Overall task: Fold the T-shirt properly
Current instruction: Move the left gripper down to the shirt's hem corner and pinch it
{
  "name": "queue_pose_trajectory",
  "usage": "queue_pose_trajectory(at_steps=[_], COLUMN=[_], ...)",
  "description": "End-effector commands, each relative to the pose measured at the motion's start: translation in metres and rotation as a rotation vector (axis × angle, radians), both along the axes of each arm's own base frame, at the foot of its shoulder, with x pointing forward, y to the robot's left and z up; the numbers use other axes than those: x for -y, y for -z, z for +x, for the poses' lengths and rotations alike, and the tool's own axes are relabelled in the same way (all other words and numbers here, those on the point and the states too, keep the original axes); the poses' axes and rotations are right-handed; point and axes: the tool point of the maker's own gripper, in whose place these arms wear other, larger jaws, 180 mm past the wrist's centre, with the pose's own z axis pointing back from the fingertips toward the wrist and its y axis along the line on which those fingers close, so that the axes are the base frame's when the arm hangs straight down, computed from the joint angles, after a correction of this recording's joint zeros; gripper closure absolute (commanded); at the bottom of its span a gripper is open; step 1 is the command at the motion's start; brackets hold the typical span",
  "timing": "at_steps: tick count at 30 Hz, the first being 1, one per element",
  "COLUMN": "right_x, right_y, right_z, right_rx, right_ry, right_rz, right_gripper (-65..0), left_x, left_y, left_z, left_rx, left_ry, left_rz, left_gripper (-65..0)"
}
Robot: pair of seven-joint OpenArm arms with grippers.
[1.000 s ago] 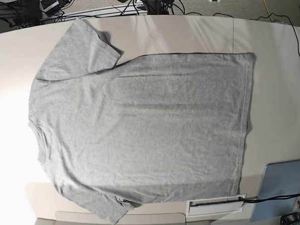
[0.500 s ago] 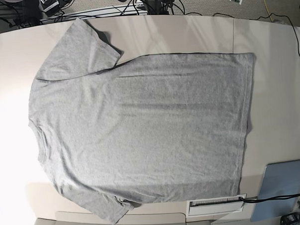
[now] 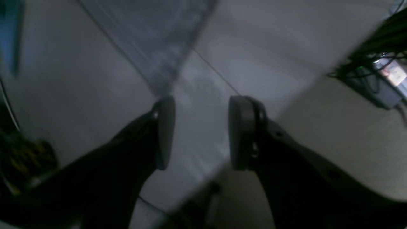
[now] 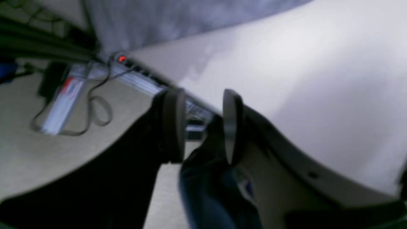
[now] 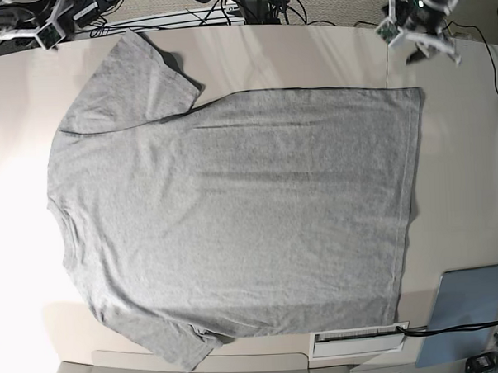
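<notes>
Currently T-shirt flat on table, left gripper and right gripper both spread apart, empty, hovering off its far corners.

Pale beige tabletop, seam line running across it on the right. T-shirt lies flat on it, plain grey side up, neck at left, hem at right. Blue-grey flat panel and white slotted strip sit at the near edge.
</notes>
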Motion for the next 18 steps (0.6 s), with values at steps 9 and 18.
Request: queue_pose_trajectory(at_steps=[9,18], right_x=[0.004,0.004], right_y=[-0.015,-0.015], right_z=[0.013,0.014], right_rx=[0.023,0.026], right_ry=[-0.003,-0.004], right_rz=[-0.067,-0.066], right_gripper=[-20.0,-20.0], left_x=[-0.022,-0.023], left_y=[0.002,0.031], left_z=[0.039,0.053], left_rx=[0.058,0.017], left_ry=[0.141,0.213], left_rz=[0.038,0.016], left_gripper=[-36.3,-36.2])
